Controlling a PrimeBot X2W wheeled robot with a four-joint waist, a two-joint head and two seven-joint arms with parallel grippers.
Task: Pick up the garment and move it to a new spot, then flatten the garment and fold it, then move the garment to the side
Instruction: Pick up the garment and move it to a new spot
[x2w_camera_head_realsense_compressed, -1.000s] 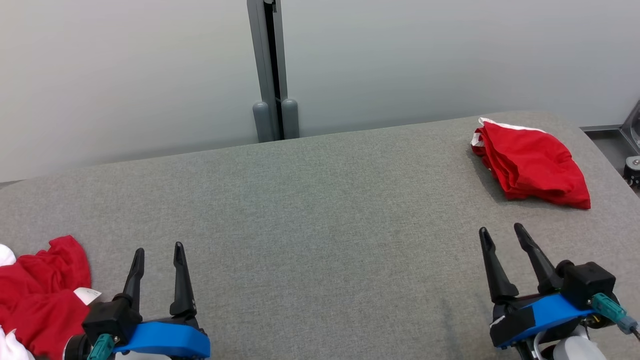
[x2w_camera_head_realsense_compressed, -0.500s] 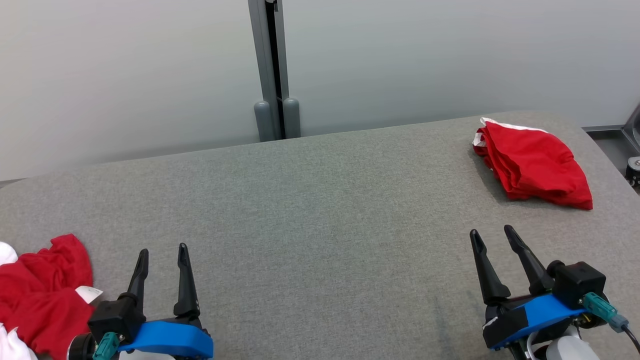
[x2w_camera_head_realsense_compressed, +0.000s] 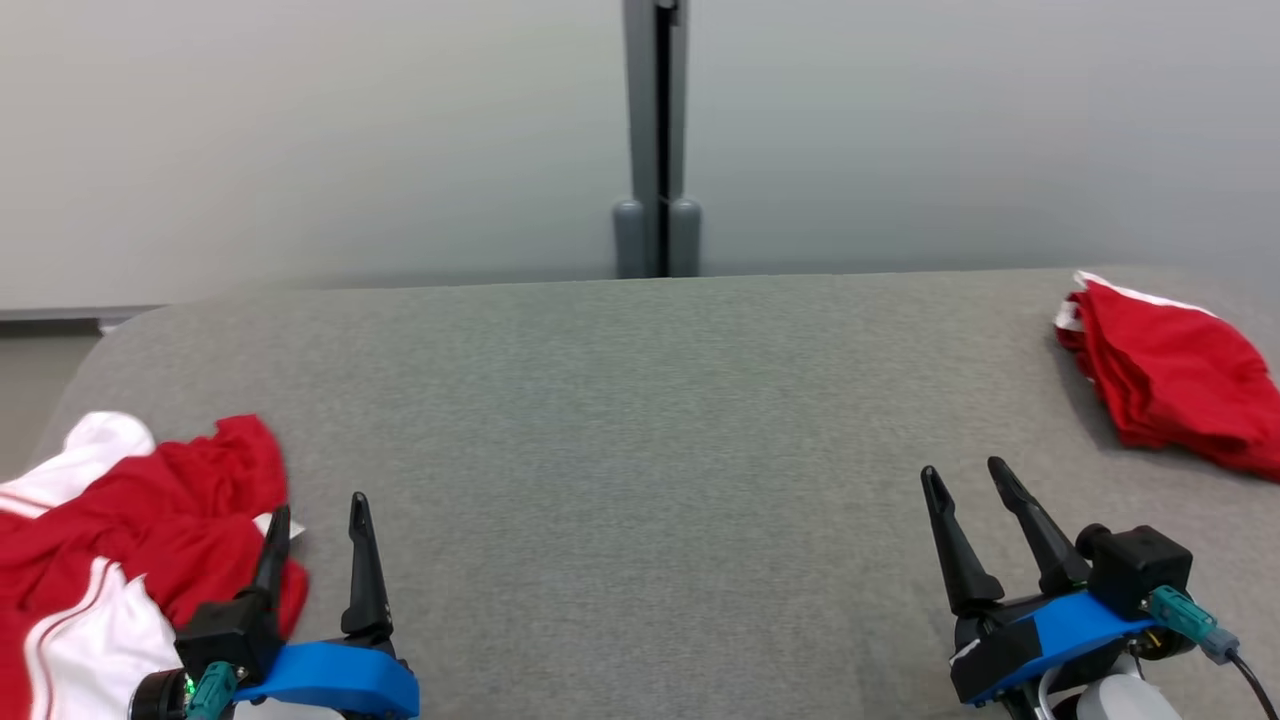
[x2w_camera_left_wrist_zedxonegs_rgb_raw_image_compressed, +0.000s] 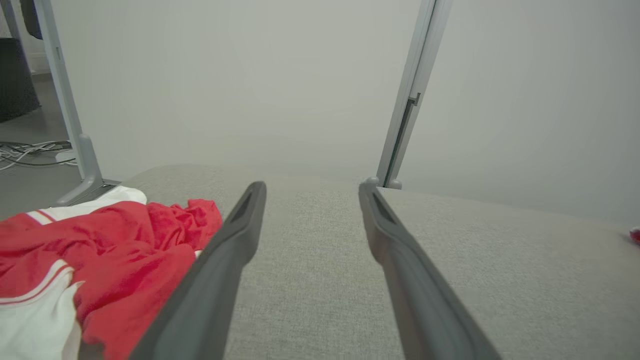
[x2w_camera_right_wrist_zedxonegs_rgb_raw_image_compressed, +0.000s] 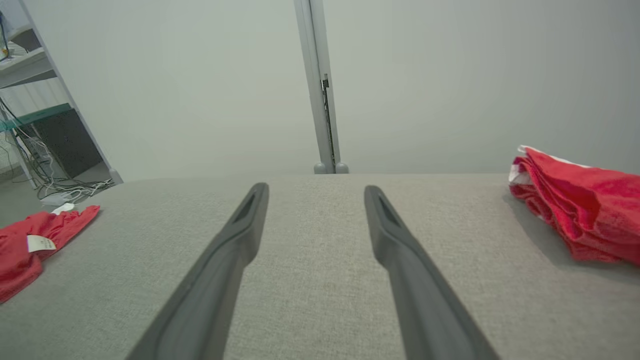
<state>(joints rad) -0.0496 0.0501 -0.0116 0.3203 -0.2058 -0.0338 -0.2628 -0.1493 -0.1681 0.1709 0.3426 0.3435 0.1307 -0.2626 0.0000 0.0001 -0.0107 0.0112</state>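
A crumpled red and white garment (x2w_camera_head_realsense_compressed: 130, 530) lies at the near left end of the grey padded table (x2w_camera_head_realsense_compressed: 640, 400); it also appears as the red and white garment (x2w_camera_left_wrist_zedxonegs_rgb_raw_image_compressed: 95, 255) and the red cloth with a white tag (x2w_camera_right_wrist_zedxonegs_rgb_raw_image_compressed: 35, 245). My left gripper (x2w_camera_head_realsense_compressed: 318, 508) is open just right of it, its left finger in front of the cloth's edge, nothing between the fingers. My right gripper (x2w_camera_head_realsense_compressed: 966, 474) is open over bare table at the near right. In the wrist views the left gripper (x2w_camera_left_wrist_zedxonegs_rgb_raw_image_compressed: 311, 187) and right gripper (x2w_camera_right_wrist_zedxonegs_rgb_raw_image_compressed: 316, 189) both hold nothing.
A folded red garment (x2w_camera_head_realsense_compressed: 1170, 385) rests at the table's far right end, also seen as the folded red garment (x2w_camera_right_wrist_zedxonegs_rgb_raw_image_compressed: 575, 210). A grey post (x2w_camera_head_realsense_compressed: 656, 140) rises behind the table against a pale wall. Cables and shelving (x2w_camera_right_wrist_zedxonegs_rgb_raw_image_compressed: 35, 150) stand off the left end.
The head camera has turned left, so the whole picture shifted right and more of the crumpled garment shows. Both grippers stay open and have moved sideways.
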